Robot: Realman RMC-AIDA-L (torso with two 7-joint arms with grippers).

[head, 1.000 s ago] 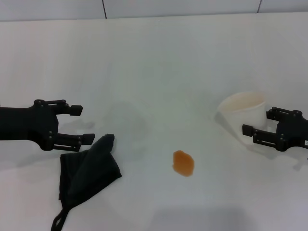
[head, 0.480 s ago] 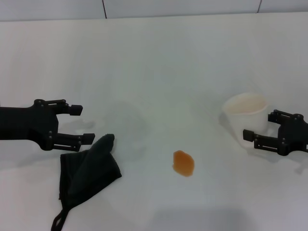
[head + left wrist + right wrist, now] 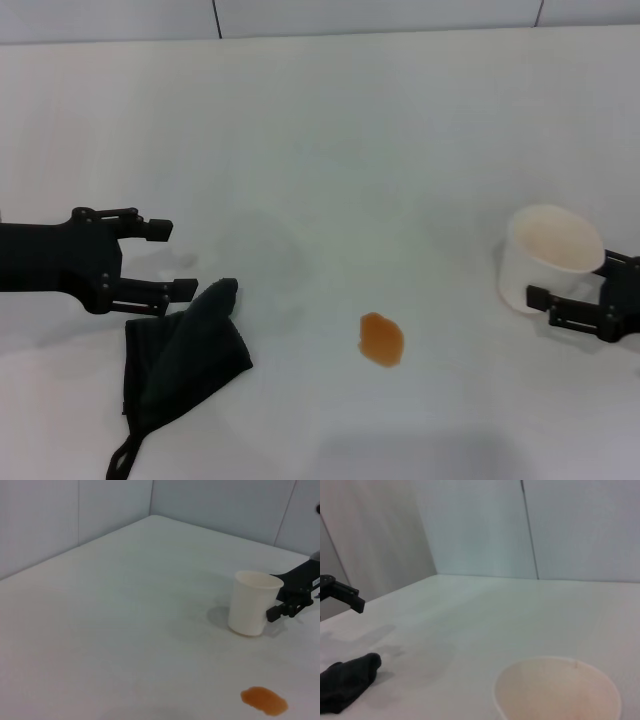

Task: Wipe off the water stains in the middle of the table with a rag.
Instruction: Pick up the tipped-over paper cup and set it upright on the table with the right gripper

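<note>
I take the small orange-brown oval blot of liquid [image 3: 381,339] on the large plain white smooth tabletop [image 3: 330,130] as my landmark. It lies alone on bare surface, touched by nothing.

To its left, on my left-arm side, the black soft cloth rag [image 3: 180,358] lies crumpled on the tabletop, well apart from the blot, with a thin fabric loop [image 3: 119,459] trailing from its near corner. The rag's upper tip pokes toward my left gripper.

My left gripper [image 3: 165,259] sits farther left of the blot than the rag does, just past the rag's upper tip. Its two black fingers stand wide apart and hold nothing; the lower finger [image 3: 172,289] ends right beside the rag's tip, though I cannot tell whether it touches.

To the blot's right, on my right-arm side, a white paper cup [image 3: 552,258] stands upright, its open mouth showing a faint tan inside. My right gripper [image 3: 575,290] is at the cup, farther right of the blot and near the edge of the head view. One finger [image 3: 572,301] reaches along the cup's near side, the other is hidden behind the cup, and I am opening my fingers to let the cup go.

In the left wrist view the cup [image 3: 252,602] stands beyond the blot [image 3: 264,700].
</note>
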